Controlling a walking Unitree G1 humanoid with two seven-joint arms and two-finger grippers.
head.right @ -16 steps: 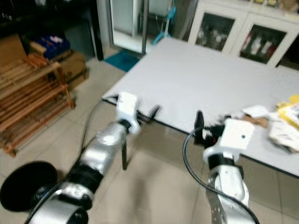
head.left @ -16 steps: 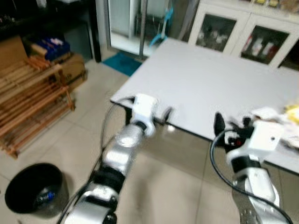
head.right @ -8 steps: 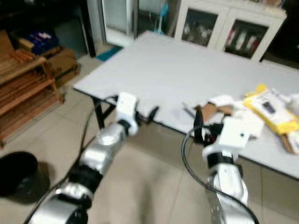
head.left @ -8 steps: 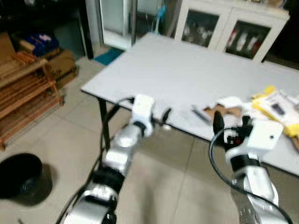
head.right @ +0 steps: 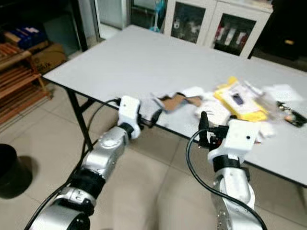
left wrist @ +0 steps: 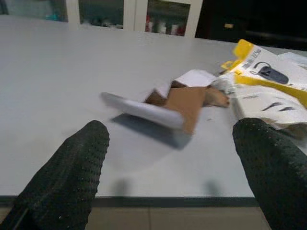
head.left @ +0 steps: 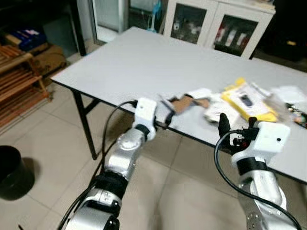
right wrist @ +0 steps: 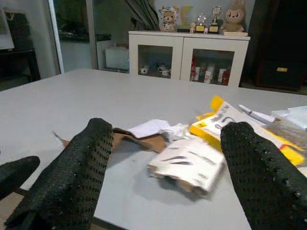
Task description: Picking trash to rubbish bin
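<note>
A pile of trash lies on the grey table [head.left: 134, 62] near its front edge: a torn brown cardboard piece [head.left: 183, 103], a white paper scrap [head.left: 200, 93], a white printed packet [right wrist: 187, 163] and a yellow package [head.left: 247, 99]. My left gripper [head.left: 165, 116] is open at the table's edge, just short of the cardboard [left wrist: 184, 102]. My right gripper [head.left: 230, 134] is open too, held before the edge and facing the white packet and the yellow package [right wrist: 230, 120]. A black rubbish bin [head.left: 10, 165] stands on the floor at the far left.
A white cabinet with glass doors [head.left: 216, 28] stands behind the table. A wooden rack [head.left: 19, 81] and cardboard boxes are on the left. Clear plastic wrapping [head.left: 288, 93] lies at the table's right. A black table leg [head.left: 85, 120] drops to the tiled floor [head.left: 43, 139].
The camera has swung right: the bin slid to the left edge and the trash pile came into full view, nearer both grippers. Both grippers stayed open.
</note>
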